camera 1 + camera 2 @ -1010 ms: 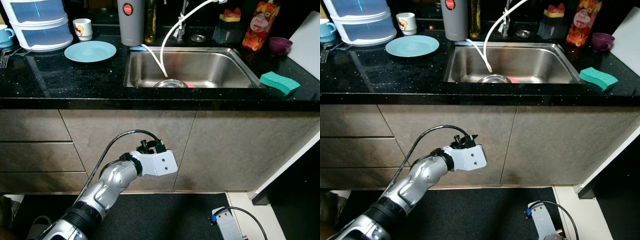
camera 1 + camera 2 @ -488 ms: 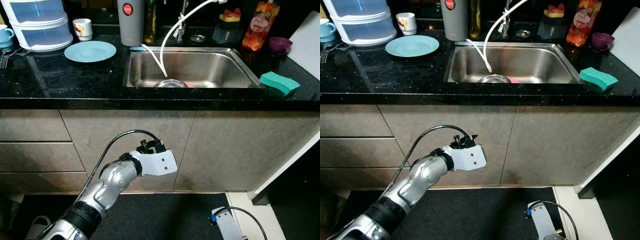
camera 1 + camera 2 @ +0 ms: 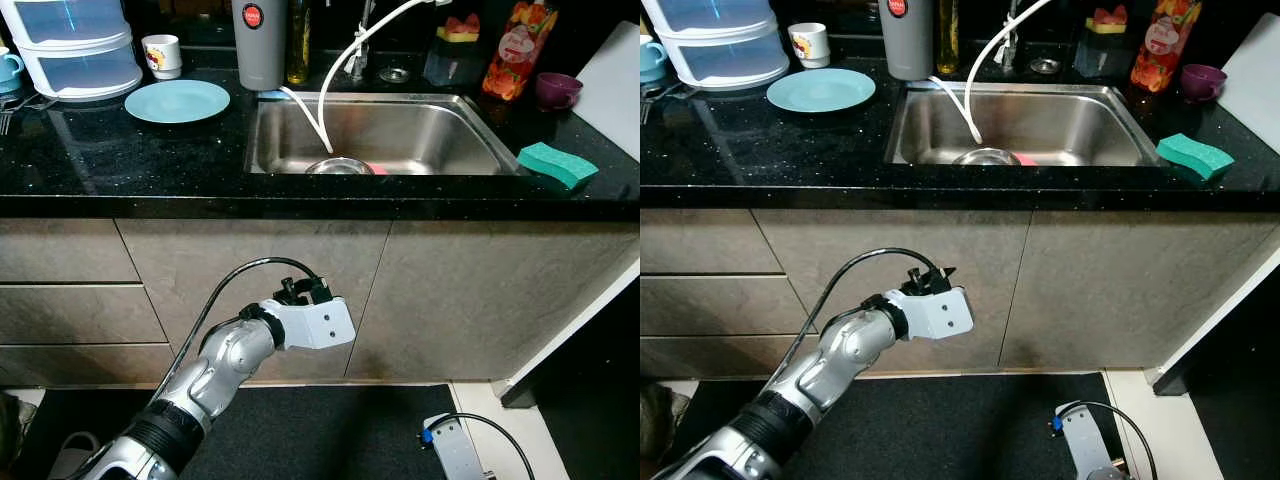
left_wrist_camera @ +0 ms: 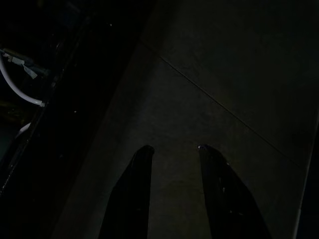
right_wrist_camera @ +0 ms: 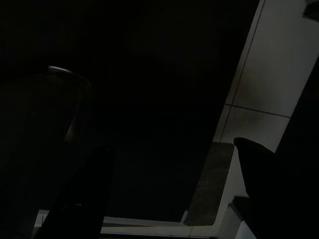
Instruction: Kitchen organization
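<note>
My left arm's white wrist [image 3: 315,325] is held up in front of the grey cabinet doors [image 3: 450,290], below the black counter [image 3: 120,160]. In the left wrist view my left gripper [image 4: 174,148] is open, its two black fingers pointing at the cabinet face with nothing between them. My right gripper [image 5: 173,147] hangs in the dark, fingers wide apart and empty. On the counter lie a light blue plate [image 3: 177,101], a white mug [image 3: 160,55], a grey tumbler [image 3: 259,42] and a green sponge [image 3: 557,163]. The steel sink [image 3: 440,130] holds a metal bowl [image 3: 338,166].
Stacked clear plastic boxes [image 3: 75,45] and a blue cup [image 3: 8,65] stand at the back left. A purple cup [image 3: 557,90] and a juice bottle [image 3: 518,45] are at the back right. A white hose [image 3: 330,80] drops into the sink. My right arm's cabled white wrist is held above the floor.
The head camera's picture has shifted slightly. The left arm and the things on the counter hold their places.
</note>
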Tool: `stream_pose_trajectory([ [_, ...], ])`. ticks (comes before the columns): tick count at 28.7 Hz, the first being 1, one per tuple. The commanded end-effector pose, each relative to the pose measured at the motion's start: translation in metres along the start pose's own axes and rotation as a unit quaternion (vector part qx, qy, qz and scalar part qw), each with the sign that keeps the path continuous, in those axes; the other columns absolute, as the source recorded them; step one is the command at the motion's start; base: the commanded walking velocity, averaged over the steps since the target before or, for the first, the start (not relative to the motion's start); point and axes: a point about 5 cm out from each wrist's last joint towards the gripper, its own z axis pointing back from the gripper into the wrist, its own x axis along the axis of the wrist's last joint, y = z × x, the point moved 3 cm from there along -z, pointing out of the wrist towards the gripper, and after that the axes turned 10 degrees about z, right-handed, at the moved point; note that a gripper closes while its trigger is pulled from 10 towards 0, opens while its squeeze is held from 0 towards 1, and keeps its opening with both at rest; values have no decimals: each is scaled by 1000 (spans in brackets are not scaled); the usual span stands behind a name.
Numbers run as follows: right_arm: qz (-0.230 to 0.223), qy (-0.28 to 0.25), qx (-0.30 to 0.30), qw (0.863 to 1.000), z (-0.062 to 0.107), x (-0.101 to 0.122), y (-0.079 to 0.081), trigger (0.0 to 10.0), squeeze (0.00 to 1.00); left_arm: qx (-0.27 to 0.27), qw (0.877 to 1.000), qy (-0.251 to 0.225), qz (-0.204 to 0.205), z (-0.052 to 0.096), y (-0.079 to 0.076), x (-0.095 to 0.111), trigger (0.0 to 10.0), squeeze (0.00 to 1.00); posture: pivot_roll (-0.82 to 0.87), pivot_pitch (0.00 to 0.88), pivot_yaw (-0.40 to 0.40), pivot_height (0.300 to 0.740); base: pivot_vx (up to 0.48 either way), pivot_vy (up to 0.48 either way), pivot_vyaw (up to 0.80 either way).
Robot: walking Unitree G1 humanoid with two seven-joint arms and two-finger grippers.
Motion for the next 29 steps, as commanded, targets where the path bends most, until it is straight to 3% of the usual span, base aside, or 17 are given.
stream_pose_trajectory([
  [1,-6,6,1,1000,0,-3,1,10000,0,-5,1000,5,1,0,-3,-3,10000,0,71,56,-35,740,0,0,0],
  [29,0,7,4,1000,0,-3,0,10000,0,-5,1000,6,1,-1,-4,-4,10000,0,76,42,-36,740,0,0,0],
])
